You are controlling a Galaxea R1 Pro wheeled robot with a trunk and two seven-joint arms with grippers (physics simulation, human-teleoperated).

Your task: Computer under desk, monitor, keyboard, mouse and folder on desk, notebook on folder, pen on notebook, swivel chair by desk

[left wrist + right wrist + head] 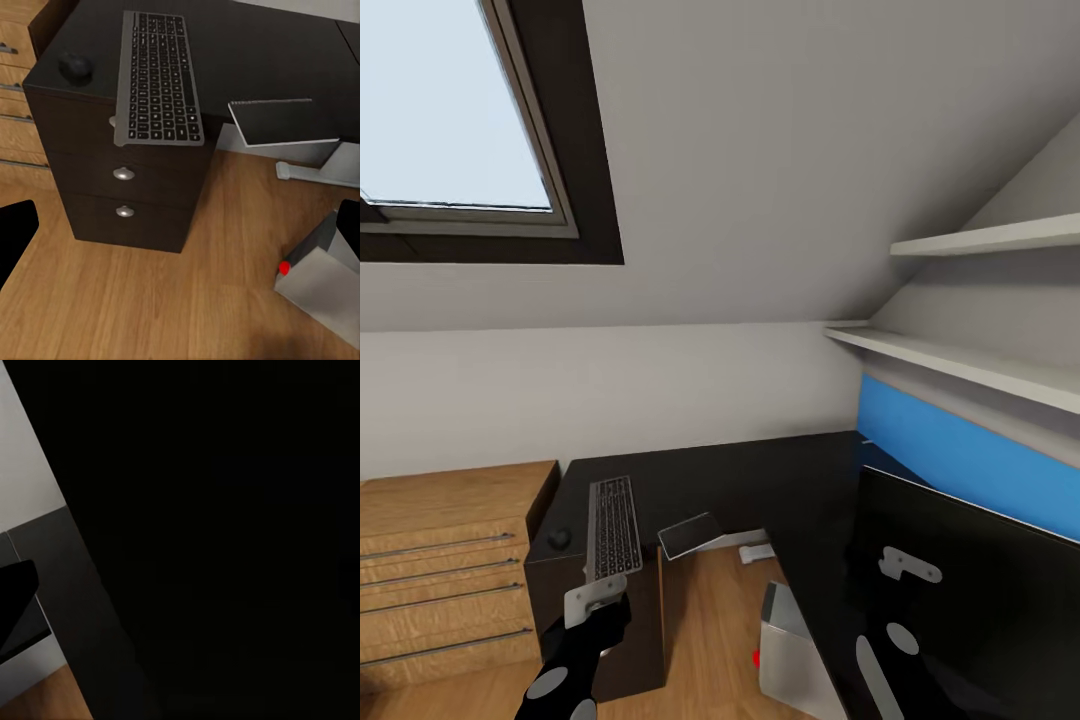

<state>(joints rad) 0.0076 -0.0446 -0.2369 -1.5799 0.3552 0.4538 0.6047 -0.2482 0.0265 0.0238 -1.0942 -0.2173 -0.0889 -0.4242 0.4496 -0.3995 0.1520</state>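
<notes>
Black desk (pixel 247 45), keyboard (pixel 157 75), mouse (pixel 75 67), drawers seemingly closed.

Attic bedroom: skylight (pixel 455 110), desk (pixel 760 480)

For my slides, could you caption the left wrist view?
Keyboard overhanging the black desk, mouse beside it.

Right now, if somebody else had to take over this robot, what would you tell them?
Left fingers: open, empty, hovering in front of the desk.
Right fingers: close against the monitor; I cannot tell if they grip it.
Done: keyboard on the desk, mouse beside it.
Notebook juts over the desk edge. Computer stands upright on the floor.
Left: probably settle the monitor, tuck the computer under, then folder, notebook, pen, chair.
</notes>
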